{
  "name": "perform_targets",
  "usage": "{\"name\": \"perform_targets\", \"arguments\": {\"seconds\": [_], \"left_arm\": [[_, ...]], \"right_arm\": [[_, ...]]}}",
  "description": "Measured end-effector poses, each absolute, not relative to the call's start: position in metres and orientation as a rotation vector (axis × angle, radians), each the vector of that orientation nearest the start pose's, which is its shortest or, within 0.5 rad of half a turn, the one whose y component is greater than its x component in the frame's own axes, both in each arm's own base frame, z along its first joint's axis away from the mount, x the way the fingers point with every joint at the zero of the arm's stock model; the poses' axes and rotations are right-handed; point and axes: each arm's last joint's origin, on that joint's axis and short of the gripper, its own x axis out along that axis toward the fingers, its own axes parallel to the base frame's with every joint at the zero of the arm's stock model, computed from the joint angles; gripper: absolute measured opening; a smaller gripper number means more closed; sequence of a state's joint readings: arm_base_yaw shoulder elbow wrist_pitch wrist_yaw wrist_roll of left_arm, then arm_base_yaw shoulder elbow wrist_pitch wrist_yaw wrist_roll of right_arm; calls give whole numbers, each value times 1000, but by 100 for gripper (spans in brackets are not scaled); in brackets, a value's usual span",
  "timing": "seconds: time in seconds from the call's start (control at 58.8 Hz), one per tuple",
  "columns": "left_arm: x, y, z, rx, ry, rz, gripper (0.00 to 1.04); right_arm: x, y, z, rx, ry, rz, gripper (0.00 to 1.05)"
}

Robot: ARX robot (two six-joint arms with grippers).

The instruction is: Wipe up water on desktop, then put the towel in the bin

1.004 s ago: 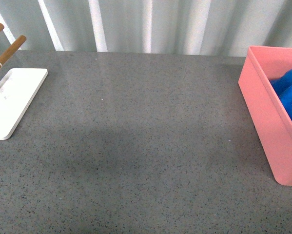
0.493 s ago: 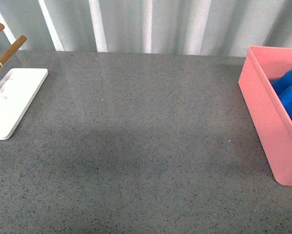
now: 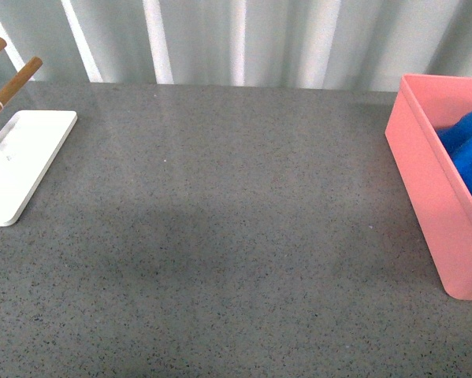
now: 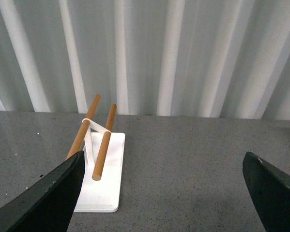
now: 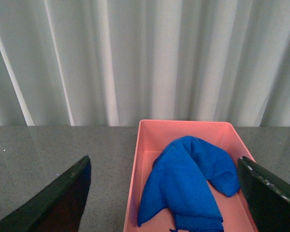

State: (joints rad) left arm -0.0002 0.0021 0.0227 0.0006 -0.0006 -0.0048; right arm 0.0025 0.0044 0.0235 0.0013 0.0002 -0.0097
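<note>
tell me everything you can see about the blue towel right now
The towel is a bright blue, soft, fuzzy cloth with a stitched hem. It lies crumpled in a curved, folded heap inside the pink bin, resting on the bin's floor. Nothing grips it: the right claw is open, its fingers apart and clear of the cloth. In the front view only a blue bulge shows above the bin wall.

A staged test or lab-like setting is suggested: a dark-grey speckled stone-like table [image 3: 220, 236] is backed by pale pleated curtains [image 3: 236, 39], and only a flat white stand with wooden pegs [image 4: 99, 179] and a salmon-pink rectangular plastic bin [image 5: 183, 128] are set out.
</note>
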Motion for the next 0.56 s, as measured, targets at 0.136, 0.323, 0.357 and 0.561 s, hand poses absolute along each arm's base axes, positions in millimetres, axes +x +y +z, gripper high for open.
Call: {"name": "perform_targets", "arguments": {"seconds": [0.136,0.323,0.357,0.561], "left_arm": [[96,0,171,-5,-21,1,98],[96,0,171,-5,-21,1,98],[96,0,171,-5,-21,1,98],[96,0,171,-5,-21,1,98]], "right_arm": [[96,0,171,-7,-20,2,97],[96,0,171,-6,-20,2,98],[96,0,171,-6,-20,2,98],[96,0,171,-6,-20,2,98]]}}
